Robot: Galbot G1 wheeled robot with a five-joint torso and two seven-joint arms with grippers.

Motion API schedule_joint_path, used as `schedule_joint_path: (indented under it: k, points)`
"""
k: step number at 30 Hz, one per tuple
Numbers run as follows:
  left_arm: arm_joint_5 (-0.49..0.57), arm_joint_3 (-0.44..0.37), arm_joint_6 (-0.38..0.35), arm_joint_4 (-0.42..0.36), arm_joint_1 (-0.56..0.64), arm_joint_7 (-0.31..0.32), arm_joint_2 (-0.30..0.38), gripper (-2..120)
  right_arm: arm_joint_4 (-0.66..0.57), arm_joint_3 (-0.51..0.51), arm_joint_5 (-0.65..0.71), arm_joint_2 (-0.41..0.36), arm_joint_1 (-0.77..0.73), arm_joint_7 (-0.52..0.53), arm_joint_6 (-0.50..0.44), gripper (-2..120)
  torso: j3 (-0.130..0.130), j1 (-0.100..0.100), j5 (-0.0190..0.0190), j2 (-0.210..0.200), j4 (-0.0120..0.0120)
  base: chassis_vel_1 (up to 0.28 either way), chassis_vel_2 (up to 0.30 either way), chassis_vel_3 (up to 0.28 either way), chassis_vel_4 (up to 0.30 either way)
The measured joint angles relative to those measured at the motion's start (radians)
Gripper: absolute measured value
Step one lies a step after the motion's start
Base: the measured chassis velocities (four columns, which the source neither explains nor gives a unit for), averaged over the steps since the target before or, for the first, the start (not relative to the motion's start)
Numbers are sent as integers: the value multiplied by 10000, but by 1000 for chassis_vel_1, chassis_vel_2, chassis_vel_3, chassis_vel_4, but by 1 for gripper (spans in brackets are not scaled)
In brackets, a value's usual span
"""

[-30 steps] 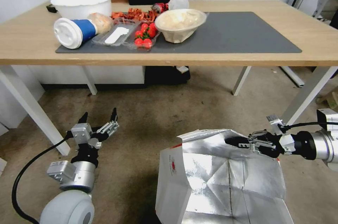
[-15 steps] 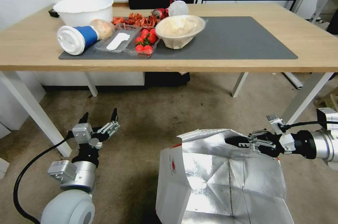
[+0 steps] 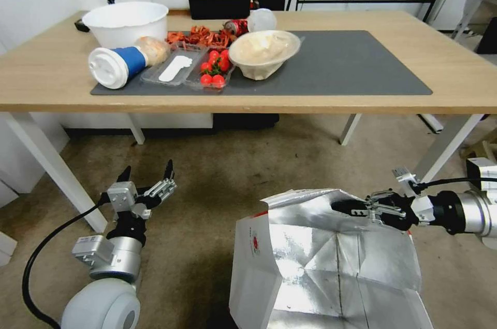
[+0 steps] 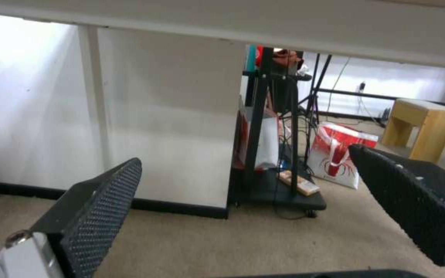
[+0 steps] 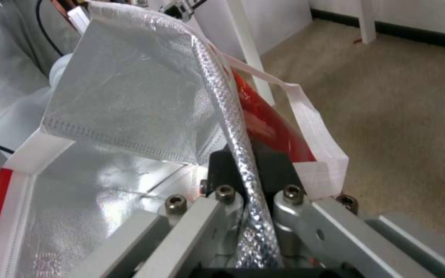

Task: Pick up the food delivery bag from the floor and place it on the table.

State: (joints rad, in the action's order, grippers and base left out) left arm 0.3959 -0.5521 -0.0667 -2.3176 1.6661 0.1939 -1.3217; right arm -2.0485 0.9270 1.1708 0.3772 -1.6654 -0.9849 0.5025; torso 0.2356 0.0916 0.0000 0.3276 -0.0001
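My workspace, an office-like lab room, white walls, worn carpet floor (image 3: 248, 174), long wooden table (image 3: 466, 86), black equipment stands (image 4: 264, 116), trailing cables.

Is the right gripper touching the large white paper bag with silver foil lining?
Touching. The right wrist view shows the right gripper shut on the bag's foil-lined rim, pinched between its fingers.

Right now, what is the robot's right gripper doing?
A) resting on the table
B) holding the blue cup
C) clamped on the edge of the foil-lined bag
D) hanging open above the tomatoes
C: the right gripper is shut on the foil rim of the food delivery bag, and the right wrist view shows that rim pinched between its fingers.
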Motion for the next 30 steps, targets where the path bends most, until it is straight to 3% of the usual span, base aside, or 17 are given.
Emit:
schedule_joint_path:
  k: [30]
  points:
    - [-29, 46, -2, 48, 9, -11, -37, 100, -4, -12, -88, 18, 22, -128, -27, 0, 834, 393, 0, 1225, 0, 0, 0, 0, 0]
